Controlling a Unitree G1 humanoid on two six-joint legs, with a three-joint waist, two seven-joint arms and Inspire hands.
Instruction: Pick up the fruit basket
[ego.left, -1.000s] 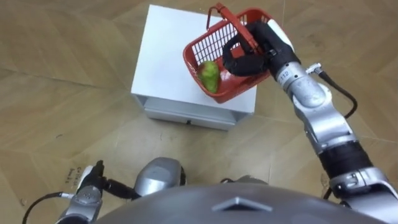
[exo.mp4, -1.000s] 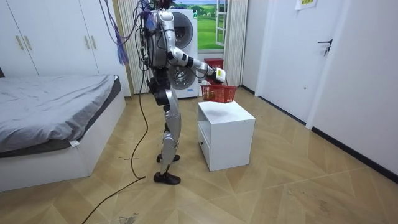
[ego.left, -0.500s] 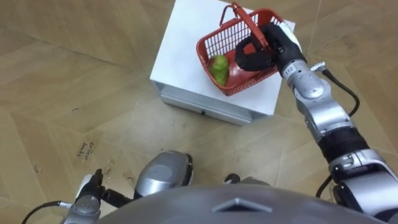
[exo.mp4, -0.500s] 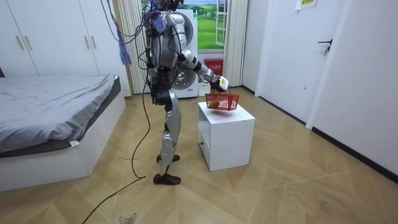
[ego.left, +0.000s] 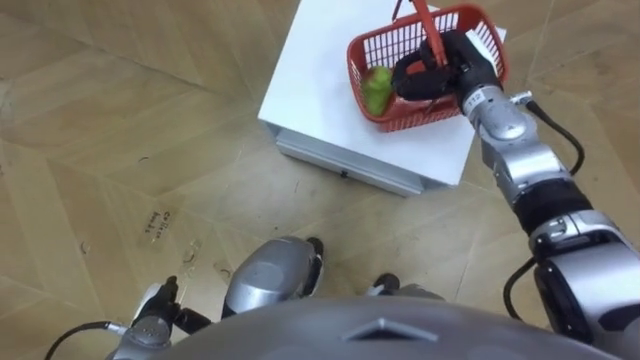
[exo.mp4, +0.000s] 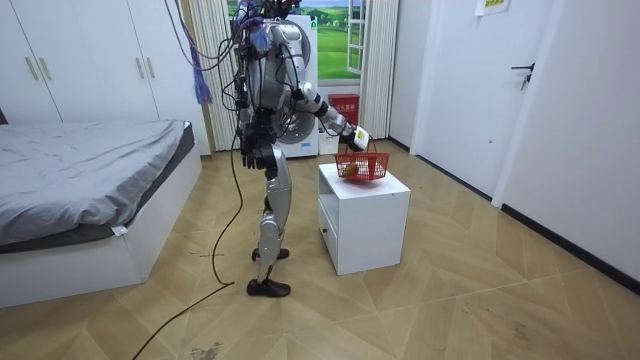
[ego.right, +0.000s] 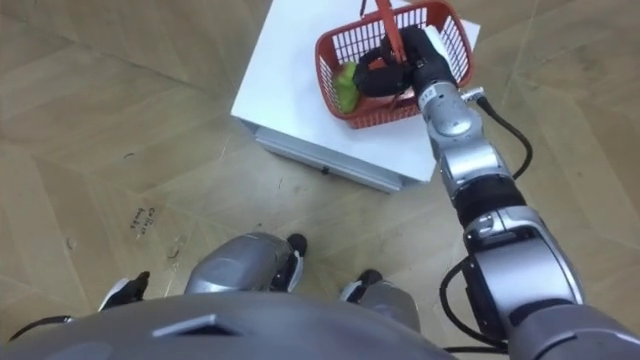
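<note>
A red wire fruit basket with an upright handle sits over the top of a white cabinet; I cannot tell whether it touches the top. A green fruit lies inside, at its left end. My right hand reaches in from the right, its dark fingers curled round the handle. In the room view I stand beside the cabinet, right arm stretched down to the basket. My left hand hangs low at my side.
The cabinet has a drawer front facing me and wooden floor all round it. In the room view a bed stands to the left, a washing machine behind me and a door at the right.
In the room view my right arm has lowered the basket from well above the cabinet to its top. The eye view has shifted, so cabinet and basket now sit higher and further right.
</note>
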